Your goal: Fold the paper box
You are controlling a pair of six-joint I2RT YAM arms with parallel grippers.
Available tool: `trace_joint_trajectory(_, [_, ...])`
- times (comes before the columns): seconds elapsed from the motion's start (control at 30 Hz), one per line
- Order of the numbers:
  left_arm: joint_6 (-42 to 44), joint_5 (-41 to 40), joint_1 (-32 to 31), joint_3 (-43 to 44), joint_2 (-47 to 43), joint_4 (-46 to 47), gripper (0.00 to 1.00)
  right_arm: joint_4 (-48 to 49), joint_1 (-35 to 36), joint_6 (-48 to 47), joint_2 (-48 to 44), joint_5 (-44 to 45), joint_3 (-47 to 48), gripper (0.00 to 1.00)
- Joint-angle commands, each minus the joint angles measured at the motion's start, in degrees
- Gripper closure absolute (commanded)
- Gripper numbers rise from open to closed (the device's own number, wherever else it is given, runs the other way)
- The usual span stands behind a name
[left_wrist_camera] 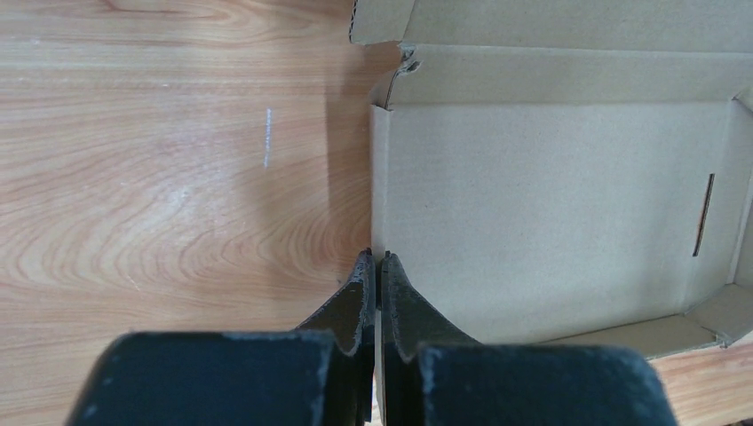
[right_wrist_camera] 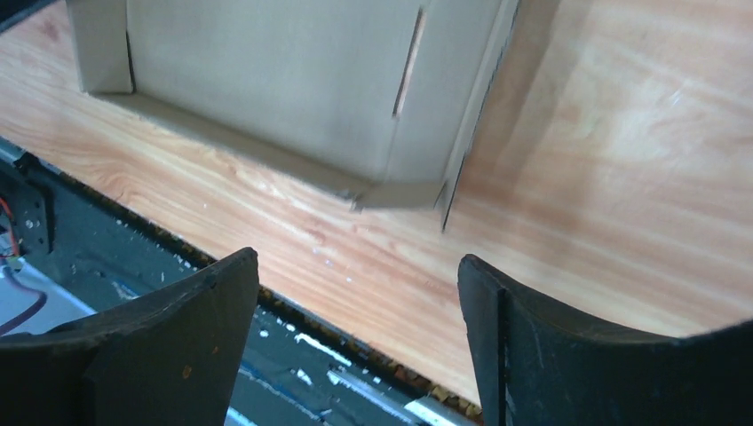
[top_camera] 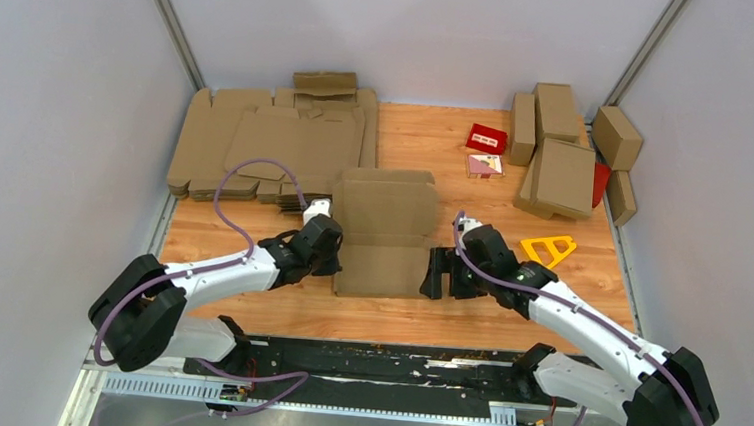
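Checked the near edge first. Saw left gripper (left_wrist_camera: 376, 264) clamped tight on the left wall of the box (left_wrist_camera: 550, 204), with the thin cardboard edge caught between the fingers (left_wrist_camera: 353, 306). Found right gripper (right_wrist_camera: 357, 262) spread wide, holding nothing, near the box's right near corner but apart from it. Located box mid-table (top_camera: 396, 315) between the two grippers, base flat on the wood. Saw the near and side walls raised and the lid panel open on the far side. Noted a thin slot (left_wrist_camera: 703, 213) in the cardboard near its right side. Spotted a yellow triangle (top_camera: 548, 248) on the wood just beside the right arm. Further back, logged a small card (top_camera: 485, 165) and a red carton (top_camera: 487, 137) beyond the box. Saw a pile of blanks (top_camera: 267, 145) at far left. Counted a cluster of folded boxes (top_camera: 557, 165) at far right.
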Motion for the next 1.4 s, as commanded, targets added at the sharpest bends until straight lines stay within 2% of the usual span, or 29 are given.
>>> trace_joint_trajectory(0.0, [-4.6, -4.6, -0.3, -0.9, -2.5, 2.8, 1.00, -3.5, 1.1, 7.9, -2.0, -1.9, -1.2, 0.23])
trace_joint_trajectory(0.1, [-4.7, -4.6, -0.3, -0.7, -2.6, 2.6, 1.00, -1.9, 1.2, 10.8, -1.6, -3.6, -2.2, 0.37])
trace_joint_trajectory(0.2, [-4.5, -4.4, -0.3, -0.6, -2.4, 2.4, 1.00, 1.5, 1.4, 14.2, -1.0, -3.6, -3.5, 0.38])
trace_joint_trajectory(0.27, [-4.4, -4.4, -0.3, -0.5, -2.3, 2.4, 1.00, 4.1, 1.4, 16.5, -0.5, -2.8, -4.3, 0.35])
trace_joint_trajectory(0.4, [-4.0, -4.2, -0.3, -0.3, -2.1, 2.2, 1.00, 8.9, 1.3, 18.5, 2.0, -1.5, -4.6, 0.23])
trace_joint_trajectory(0.47, [-3.8, -4.2, -0.3, -0.2, -1.8, 2.0, 1.00, 11.1, 1.4, 18.5, 4.0, -1.3, -3.9, 0.20])
trace_joint_trajectory(0.83, [-2.8, -2.7, -0.3, 0.4, -0.5, 2.1, 1.00, 18.3, 1.6, 16.8, 15.4, -1.3, 1.5, 0.19])
trace_joint_trajectory(1.23, [-1.5, -1.6, -0.4, 1.3, 0.5, 1.8, 1.00, 19.6, 3.1, 9.9, 21.6, -1.4, 6.7, 0.16])
trace_joint_trajectory(1.37, [-1.4, -1.9, -0.4, 1.4, 0.4, 1.5, 1.00, 17.4, 3.4, 7.1, 21.5, -1.5, 7.9, 0.15])
